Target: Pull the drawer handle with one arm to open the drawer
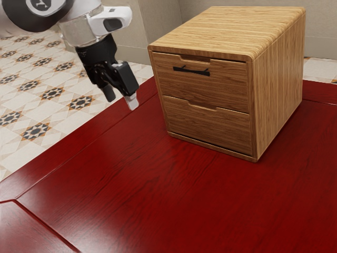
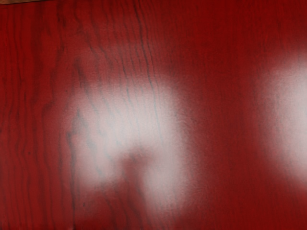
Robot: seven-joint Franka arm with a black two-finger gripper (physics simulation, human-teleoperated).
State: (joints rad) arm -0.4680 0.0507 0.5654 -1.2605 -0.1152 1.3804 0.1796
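Above red table (image 1: 158, 200), claw (image 1: 121, 99) apart from handle (image 1: 191, 70)

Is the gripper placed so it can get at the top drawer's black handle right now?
Probably yes: the gripper hangs open above the red table, to the exterior view's left of the cabinet, with nothing between it and the black handle.

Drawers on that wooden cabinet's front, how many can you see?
2. The upper drawer, carrying a black handle, sits directly above the lower drawer on the wooden cabinet front. The cabinet's far faces are hidden, so they could hold more.
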